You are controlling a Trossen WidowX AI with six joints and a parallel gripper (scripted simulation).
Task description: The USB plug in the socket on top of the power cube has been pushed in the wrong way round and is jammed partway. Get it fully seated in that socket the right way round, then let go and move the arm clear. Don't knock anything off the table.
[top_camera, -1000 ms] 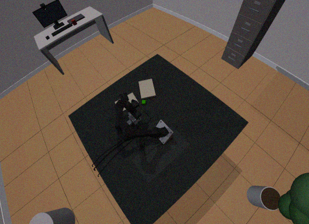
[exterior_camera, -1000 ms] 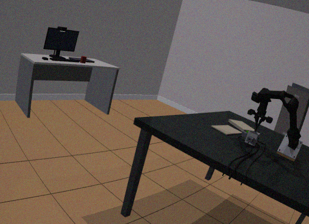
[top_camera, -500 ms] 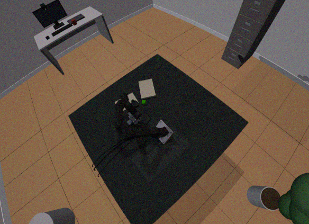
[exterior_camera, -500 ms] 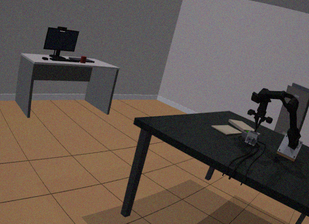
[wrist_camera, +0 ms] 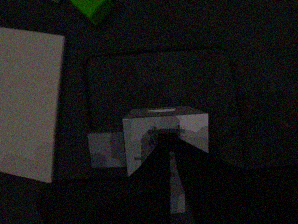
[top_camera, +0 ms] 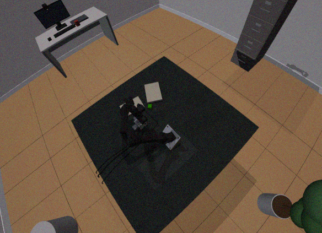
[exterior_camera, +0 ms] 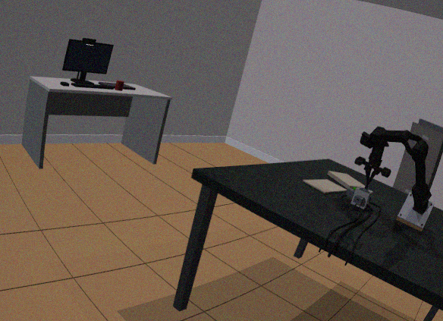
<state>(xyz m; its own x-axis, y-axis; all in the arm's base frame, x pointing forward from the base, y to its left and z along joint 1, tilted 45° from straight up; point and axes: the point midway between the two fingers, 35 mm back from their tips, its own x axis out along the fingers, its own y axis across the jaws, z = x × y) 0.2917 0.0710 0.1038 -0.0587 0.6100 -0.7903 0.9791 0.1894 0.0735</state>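
Note:
The power cube (exterior_camera: pixel 358 202) (wrist_camera: pixel 196 123) stands on the dark table (top_camera: pixel 209 115) (exterior_camera: pixel 262 178), its pale top facing up in the wrist view. My gripper (exterior_camera: pixel 366 188) (wrist_camera: pixel 170 145) points down with its fingertips at the cube's top. It is shut on the USB plug, which is mostly hidden between and below the dark fingers. How deep the plug sits in the socket and which way round it is cannot be told in this dim light.
A grey block (wrist_camera: pixel 106 150) sits against the cube's left side. A green cube (top_camera: pixel 149 106) (wrist_camera: pixel 93 9) and two pale books, one flat (exterior_camera: pixel 325 185) (wrist_camera: pixel 27 105) and one thicker (top_camera: pixel 153 92), lie beyond. Dark cables (exterior_camera: pixel 354 225) run to the table edge. A thin cable loops around the cube.

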